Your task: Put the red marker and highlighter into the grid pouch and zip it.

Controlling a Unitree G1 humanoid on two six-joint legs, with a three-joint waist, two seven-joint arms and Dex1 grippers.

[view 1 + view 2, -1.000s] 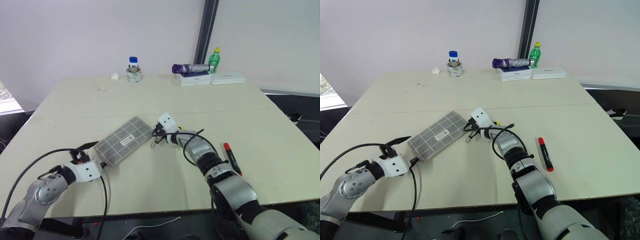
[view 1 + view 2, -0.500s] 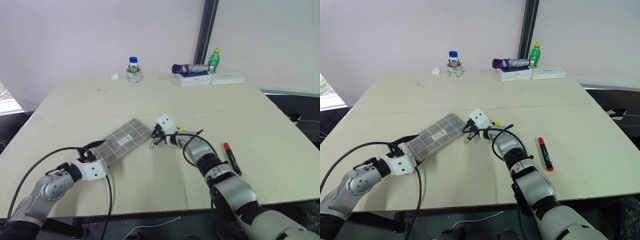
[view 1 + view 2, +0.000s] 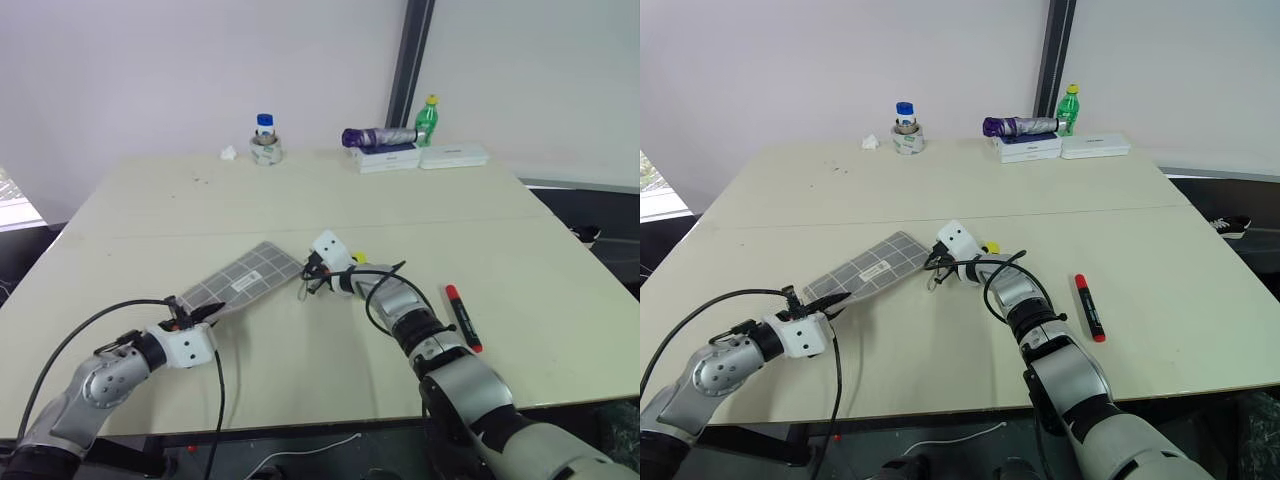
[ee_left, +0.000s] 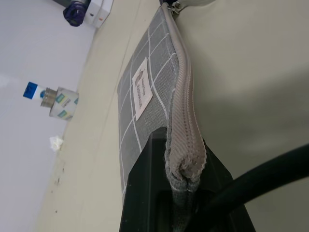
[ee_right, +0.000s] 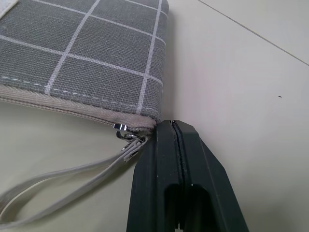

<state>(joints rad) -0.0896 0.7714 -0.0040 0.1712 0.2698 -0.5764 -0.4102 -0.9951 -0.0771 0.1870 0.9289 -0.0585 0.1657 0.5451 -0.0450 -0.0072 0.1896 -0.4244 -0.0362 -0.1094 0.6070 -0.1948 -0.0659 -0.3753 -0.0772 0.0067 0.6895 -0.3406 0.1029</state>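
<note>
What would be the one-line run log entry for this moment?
left tool: shut on grid pouch end | right tool: shut at zipper corner | red marker: on table

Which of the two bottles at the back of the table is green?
The green bottle with the yellow cap, standing by the white boxes toward the right; the other, blue-capped bottle, is clear and stands further left.

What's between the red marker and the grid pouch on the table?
The right arm: the red marker lies on the table on its right side, the grid pouch on its left. Nothing else visible lies between them.
</note>
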